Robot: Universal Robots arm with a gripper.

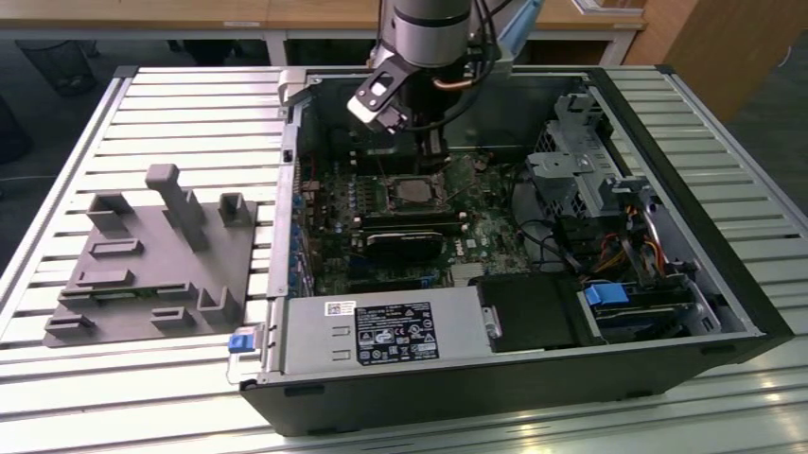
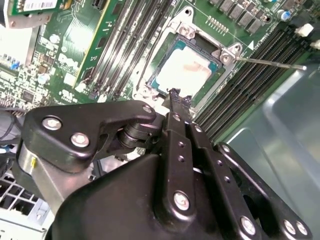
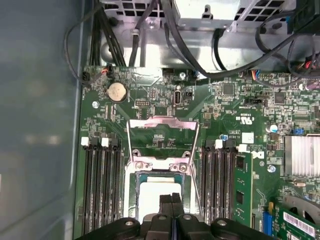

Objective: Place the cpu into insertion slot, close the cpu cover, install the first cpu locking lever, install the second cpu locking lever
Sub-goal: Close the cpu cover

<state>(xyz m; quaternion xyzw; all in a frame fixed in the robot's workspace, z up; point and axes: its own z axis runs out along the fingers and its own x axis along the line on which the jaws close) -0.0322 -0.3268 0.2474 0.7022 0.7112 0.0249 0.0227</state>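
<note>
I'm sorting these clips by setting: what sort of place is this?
Probably a robotics lab or test bench: an open computer case lies on a slatted metal table, with a grey moulded fixture beside it and wooden desks behind.

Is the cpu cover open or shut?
Open: in the first wrist view the cpu cover stands swung back from the insertion slot, leaving the cpu uncovered.

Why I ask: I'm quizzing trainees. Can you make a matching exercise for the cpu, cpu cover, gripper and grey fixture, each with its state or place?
Things: 1 cpu; 2 cpu cover; 3 gripper; 4 grey fixture.
States: A swung open; B on the slatted table, outside the case; C fingers shut, above the cpu; D in the insertion slot.
Pairs: 1-D; 2-A; 3-C; 4-B.
</note>
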